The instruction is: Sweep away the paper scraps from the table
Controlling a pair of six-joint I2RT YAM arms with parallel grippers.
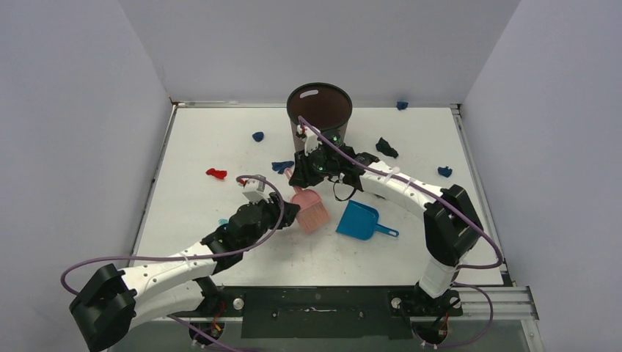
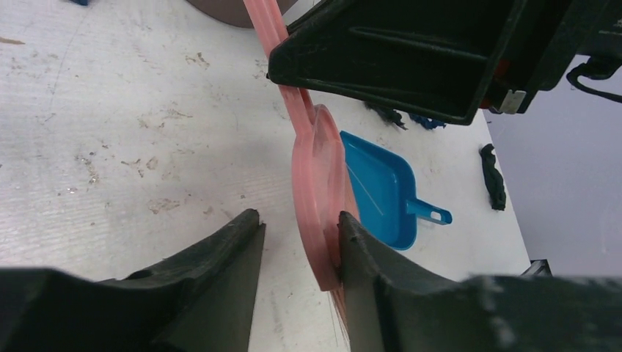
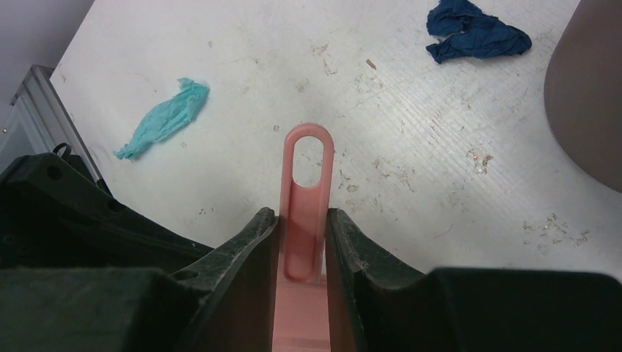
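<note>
Scraps lie scattered on the table, all well apart from one another. A blue scrap sits left of the bin. A red scrap lies further left and nearer the arms. A navy scrap lies just beside the right gripper. A dark scrap is to the right of the bin, and another blue scrap is near the table's right edge. One more blue scrap sits at the far edge. A light-blue strip lies on the left side, close to the left arm.

The right gripper is clamped on the handle of the pink brush, both fingers pressed against its sides just below the hanging loop. The brush's handle points toward the bin and its head toward the arms.

The left gripper straddles the brush head. One finger touches the head; the other stands off it with a clear gap, so the jaws are apart and have no grip.

Whether the bristles touch the table cannot be told.

The dustpan lies flat just right of the brush, handle pointing right, clear of both grippers.
</note>
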